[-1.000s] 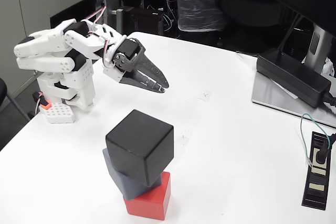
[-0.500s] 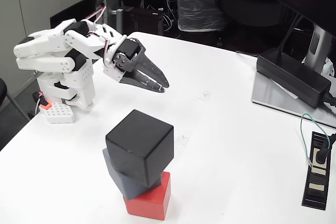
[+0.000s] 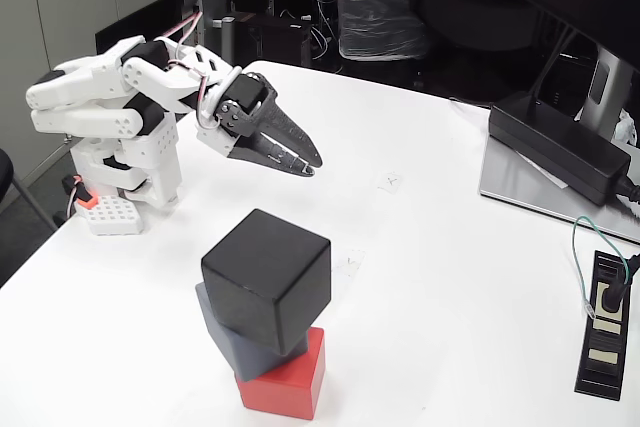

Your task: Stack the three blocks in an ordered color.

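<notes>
- Blocks stand in one tower at the near edge of the white table [image 3: 450, 247]: the red block [image 3: 292, 379] sits at the bottom, touching the tabletop.
- The blue-grey block [image 3: 232, 344] rests on the red one, twisted and shifted to the left so that it overhangs.
- The black block [image 3: 267, 277] tops the pile, also turned at an angle and leaning out past the red base.
- Just behind the tower, two small marks [image 3: 390, 183] show faintly on the table surface.
- To the right, a flat black holder with a green wire [image 3: 606, 322] lies near the table's edge.
- Farther back on the left, the white arm [image 3: 110, 107] is folded low over its base, well apart from the tower.
- Its gripper [image 3: 308, 163] points down and to the right above bare table, the two metal fingers drawn nearly together with nothing between them.
- At the far right, a long black power brick [image 3: 555, 145] lies on a grey monitor stand [image 3: 530, 192].
- Beyond the table, dark clutter and a plastic-wrapped bundle [image 3: 375, 2] fill the background.
</notes>
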